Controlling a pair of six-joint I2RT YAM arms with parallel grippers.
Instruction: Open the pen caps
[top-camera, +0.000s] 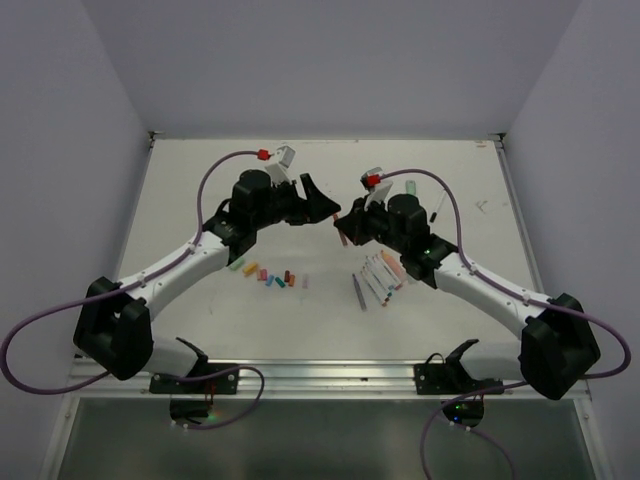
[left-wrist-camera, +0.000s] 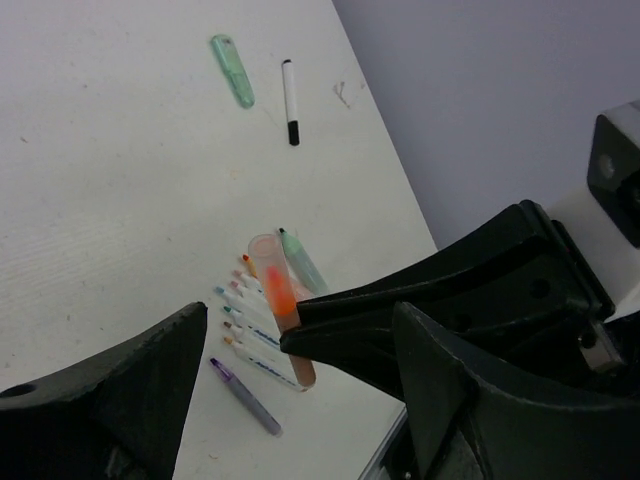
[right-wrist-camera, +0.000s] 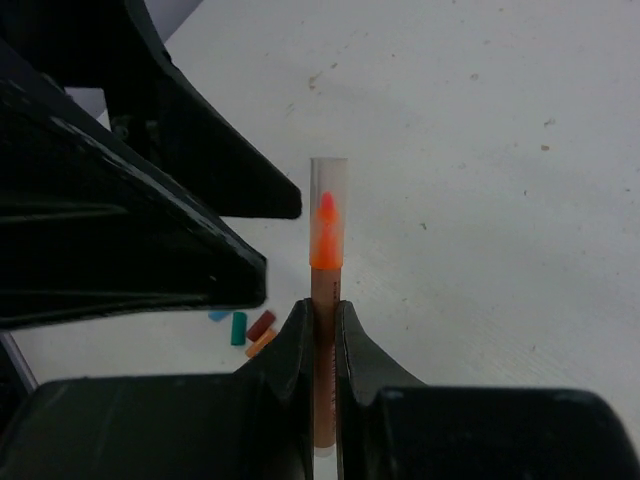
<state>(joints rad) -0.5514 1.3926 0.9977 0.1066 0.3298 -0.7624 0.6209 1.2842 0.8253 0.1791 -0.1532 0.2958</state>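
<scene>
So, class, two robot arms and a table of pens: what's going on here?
The right claw is clamped on an orange highlighter whose clear cap is still on. The left claw is open beside the capped end and not gripping it. Several loose caps and a row of pens lie on the table.

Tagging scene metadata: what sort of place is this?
Probably a lab robot cell, not a home or workshop: a white table boxed in by plain pale walls, two arms bolted to a metal rail at its near edge, and pens and loose caps laid out in rows.
</scene>
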